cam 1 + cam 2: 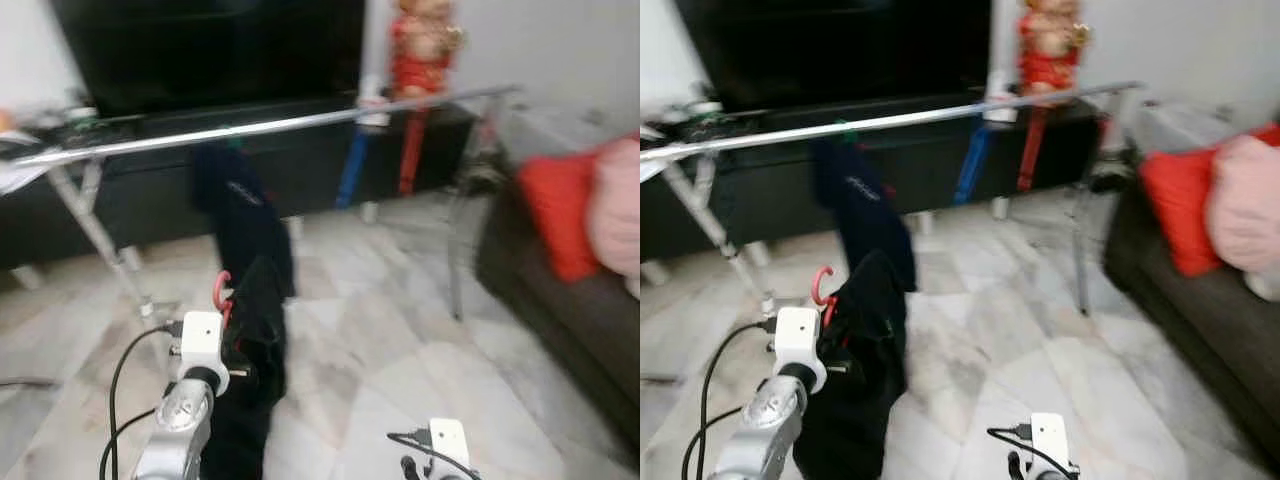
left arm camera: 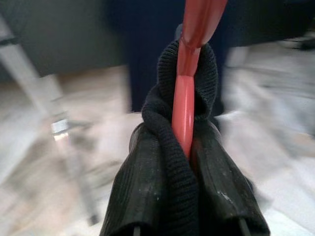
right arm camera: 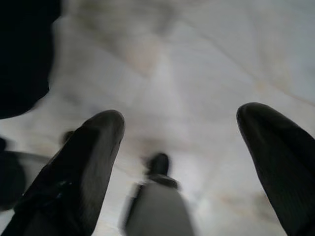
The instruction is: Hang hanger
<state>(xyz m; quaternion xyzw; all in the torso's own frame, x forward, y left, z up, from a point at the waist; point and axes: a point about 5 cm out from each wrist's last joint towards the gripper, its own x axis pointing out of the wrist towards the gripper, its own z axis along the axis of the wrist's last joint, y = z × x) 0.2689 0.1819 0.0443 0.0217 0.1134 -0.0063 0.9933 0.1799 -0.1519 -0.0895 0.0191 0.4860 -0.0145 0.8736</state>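
Red hanger (image 2: 186, 93), carrying a black garment (image 1: 250, 370), is clamped at its neck between the left gripper (image 2: 187, 196) fingers, low and short of the silver rail (image 1: 250, 128). Judgement: raise the hook above the rail, then lower it on. Open rail lies right of the hung dark garment (image 1: 235, 210); sofa (image 1: 560, 300) borders the right. Right gripper (image 3: 177, 147) idle, jaws apart over floor.

Hanger (image 2: 186, 98): you see red.
Garment (image 1: 250, 370): black.
Rail (image 1: 250, 128): silver.
Floor (image 1: 400, 340): pale, marbled.
Cushion (image 1: 560, 215): red.
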